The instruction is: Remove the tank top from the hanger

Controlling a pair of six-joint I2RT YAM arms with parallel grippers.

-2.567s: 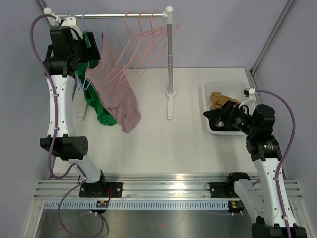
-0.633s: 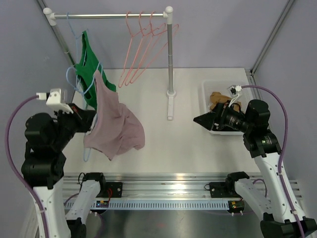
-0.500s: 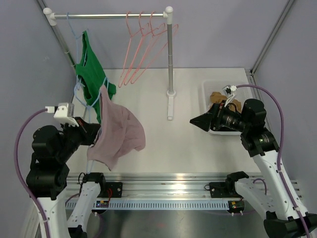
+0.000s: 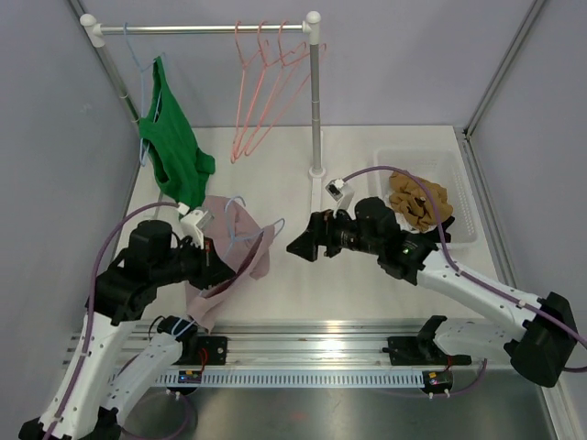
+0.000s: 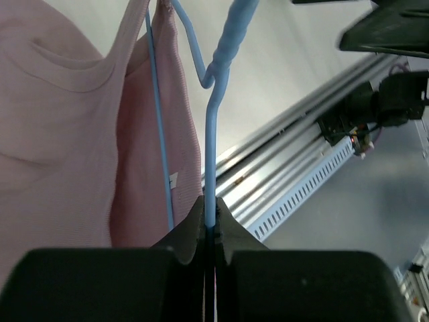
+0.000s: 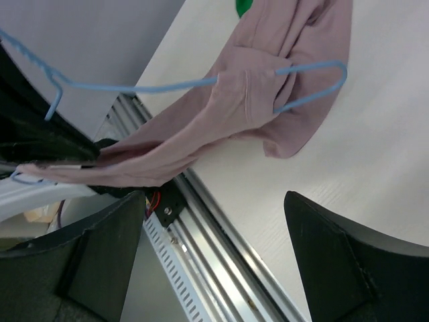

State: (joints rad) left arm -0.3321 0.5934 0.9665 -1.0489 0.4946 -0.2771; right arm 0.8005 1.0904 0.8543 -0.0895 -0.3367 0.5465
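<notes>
My left fingers [image 5: 209,233] are clenched on the wire of the blue hanger [image 5: 212,127], pinching it just below the twist of its neck. The hanger is off the rail [image 4: 202,29] and held low over the near left part of the counter [image 4: 367,284]. The pink tank top [image 4: 231,268] is on the hanger: the wire runs inside the cloth, and from my right wrist I see a bare length going in on one side and a loop poking out on the other. The cloth sags from the wire. Its far end looks to rest on the counter, and its near end hangs toward the metal rails at the counter's edge.

My right fingers [image 4: 295,247] are spread wide with nothing between them. They point at the tank top from the right, close to it but not touching.

On the rail a green top [image 4: 170,137] hangs at the left and some pink hangers [image 4: 260,82] hang further right. A bin [image 4: 461,203] at the right of the counter holds a brown cloth [image 4: 417,202].
</notes>
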